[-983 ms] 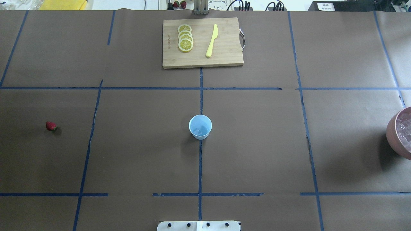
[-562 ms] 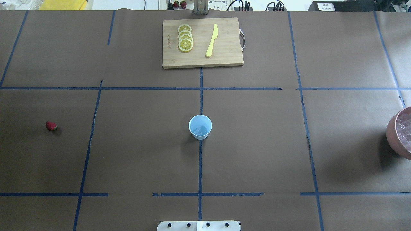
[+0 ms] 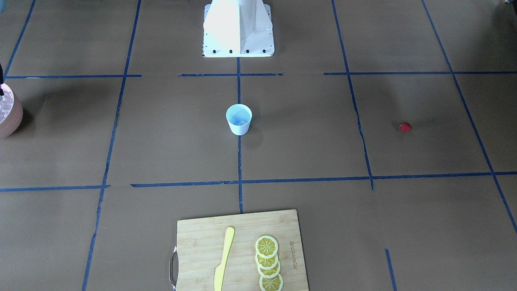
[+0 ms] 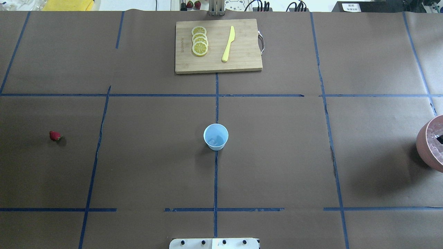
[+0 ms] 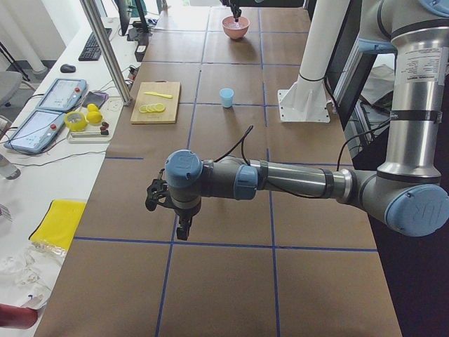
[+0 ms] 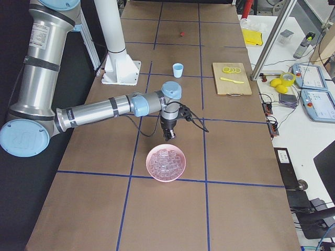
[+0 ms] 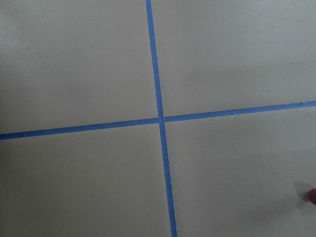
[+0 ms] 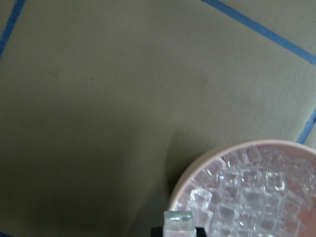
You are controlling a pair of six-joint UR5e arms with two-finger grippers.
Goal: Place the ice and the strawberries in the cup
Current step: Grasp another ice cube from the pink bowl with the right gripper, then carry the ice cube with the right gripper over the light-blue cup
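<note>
One ice cube (image 8: 178, 219) is pinched in the right gripper (image 6: 168, 135) above the bowl (image 4: 422, 143). Next it likely needs carrying to the cup (image 4: 216, 136), at the bowl's nine o'clock overhead. I cannot tell how the left gripper (image 5: 181, 226) jaws stand.

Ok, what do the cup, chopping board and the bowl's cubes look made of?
The cup looks plastic: thin, matte pale-blue wall. The chopping board is wood or bamboo: striped tan grain. The cubes are clear and glossy; real ice or acrylic, cannot tell.
</note>
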